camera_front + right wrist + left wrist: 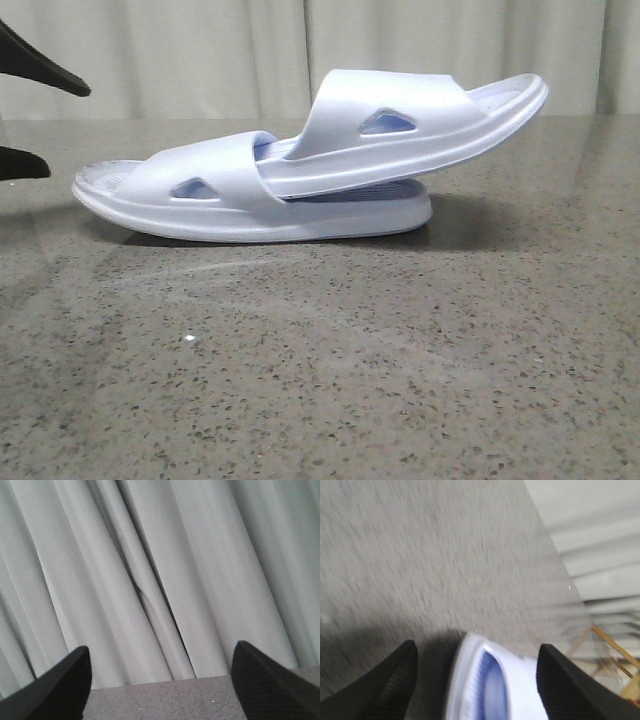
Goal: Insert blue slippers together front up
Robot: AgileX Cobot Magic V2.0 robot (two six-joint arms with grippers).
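Both sets of fingers were spread wide and held nothing. Left fingers (476, 680) hung just over the end of the lower slipper (490, 685), one black finger (387, 687) on each side of it, not touching it. That picture was blurry. Right fingers (160, 680) pointed at the pale curtain (165, 570), with only a strip of bench below them. On the speckled grey bench (320, 370) lay the blue slippers (310, 165). The top slipper (420, 125) was pushed under the strap of the lower one and tilted up to the right.
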